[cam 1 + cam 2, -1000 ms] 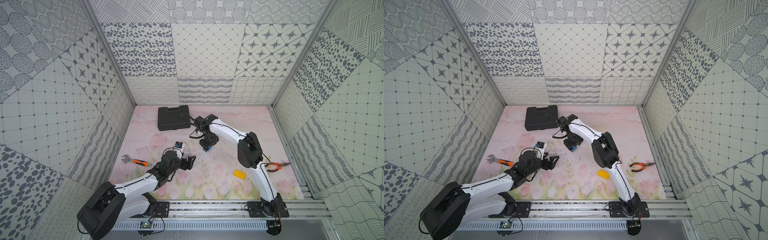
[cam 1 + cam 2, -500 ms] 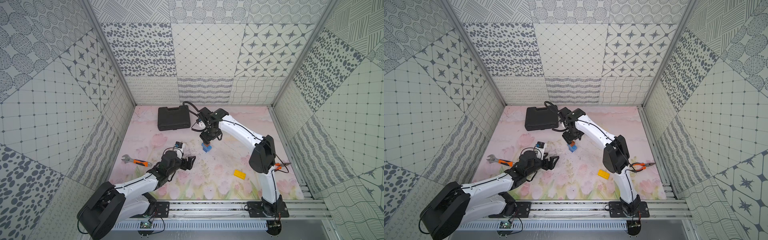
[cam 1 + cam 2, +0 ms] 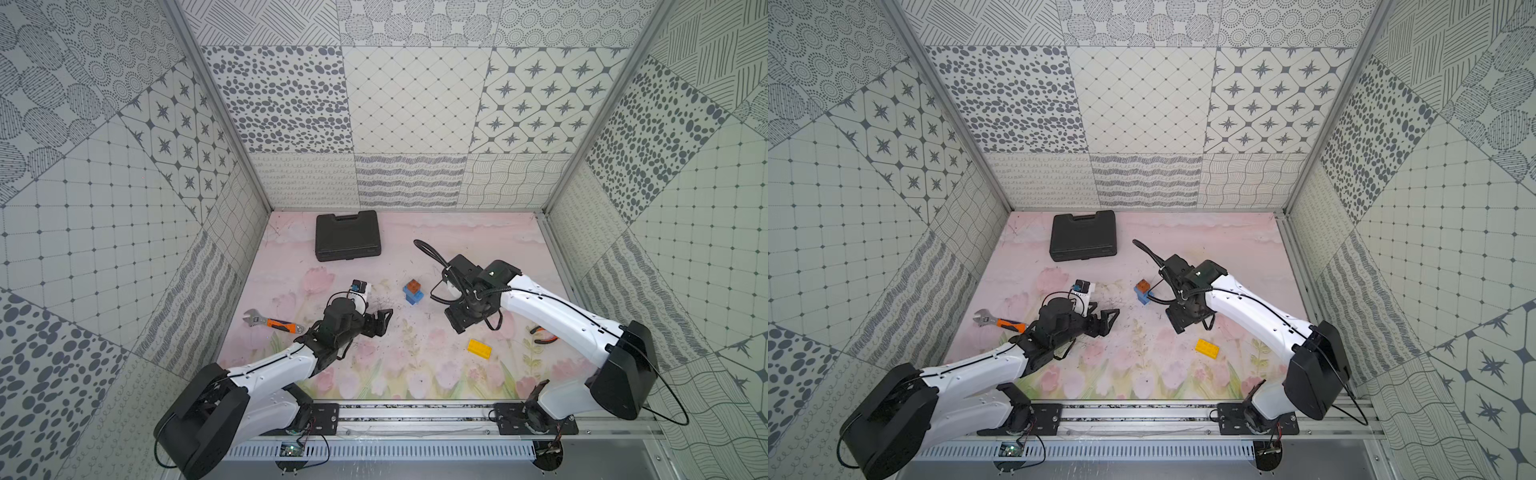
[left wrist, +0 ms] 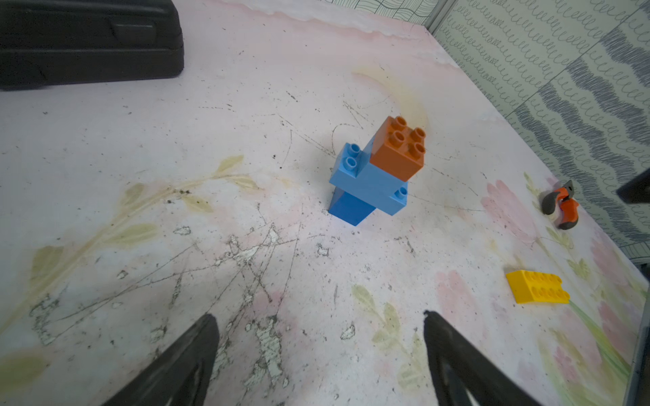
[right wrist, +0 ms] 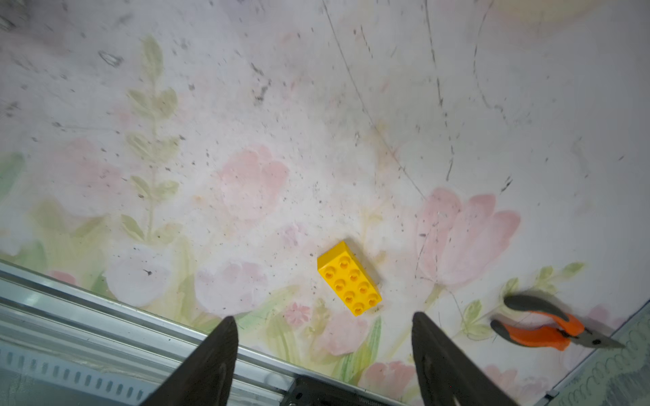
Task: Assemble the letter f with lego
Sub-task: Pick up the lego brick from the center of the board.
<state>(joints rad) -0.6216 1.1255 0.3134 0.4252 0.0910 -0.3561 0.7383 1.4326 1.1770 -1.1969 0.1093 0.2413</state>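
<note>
The joined lego of the letter f (image 3: 412, 291) (image 3: 1144, 292) stands mid-table: a brown-orange brick on a light blue one, over a darker blue base (image 4: 376, 172). A yellow brick (image 3: 479, 348) (image 3: 1207, 347) (image 5: 349, 283) lies flat, studs up, toward the front right. My left gripper (image 3: 380, 322) (image 4: 318, 316) is open and empty, low over the table, left and in front of the stack. My right gripper (image 3: 457, 326) (image 5: 322, 318) is open and empty, right of the stack, with the yellow brick just beyond its fingertips.
A shut black case (image 3: 347, 235) (image 4: 88, 38) lies at the back left. An orange-handled wrench (image 3: 274, 324) is near the left wall. Orange pliers (image 3: 542, 336) (image 5: 548, 327) sit near the right wall. The metal front rail (image 5: 105, 316) runs along the table's edge.
My right gripper has left the stack, swung right and toward the front, and its jaws have widened. The stack stands alone. The left arm has not moved.
</note>
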